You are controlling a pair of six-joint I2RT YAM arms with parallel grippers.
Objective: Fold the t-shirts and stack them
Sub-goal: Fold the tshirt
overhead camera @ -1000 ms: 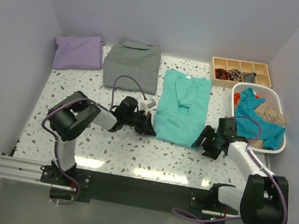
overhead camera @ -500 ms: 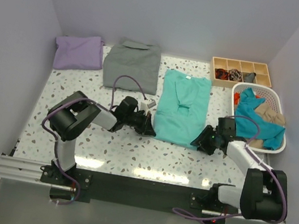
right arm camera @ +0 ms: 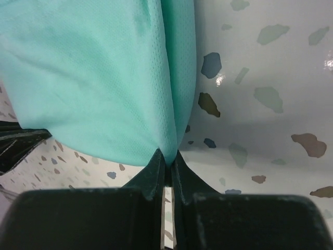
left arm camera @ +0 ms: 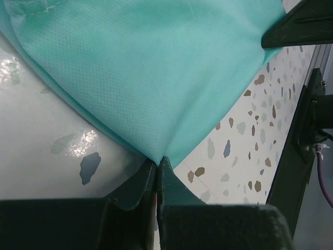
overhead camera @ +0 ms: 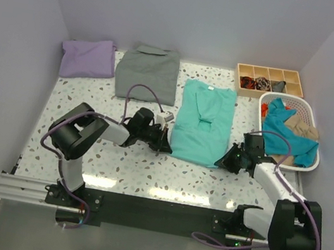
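Both claws: left gripper [left arm camera: 157,159] and right gripper [right arm camera: 167,156] each clenched on a near corner of the turquoise t-shirt [overhead camera: 203,121].
Lie: mid-table, collar toward 12 o'clock.
Basket [overhead camera: 299,101]: 3 o'clock, holds teal and tan cloth.
Wooden tray [overhead camera: 291,73]: 1 o'clock, small dark bits inside.

The turquoise t-shirt [overhead camera: 203,121] lies lengthwise in the middle, sleeves folded in, collar at the far end; the lavender t-shirt [overhead camera: 88,58] sits folded, far left.
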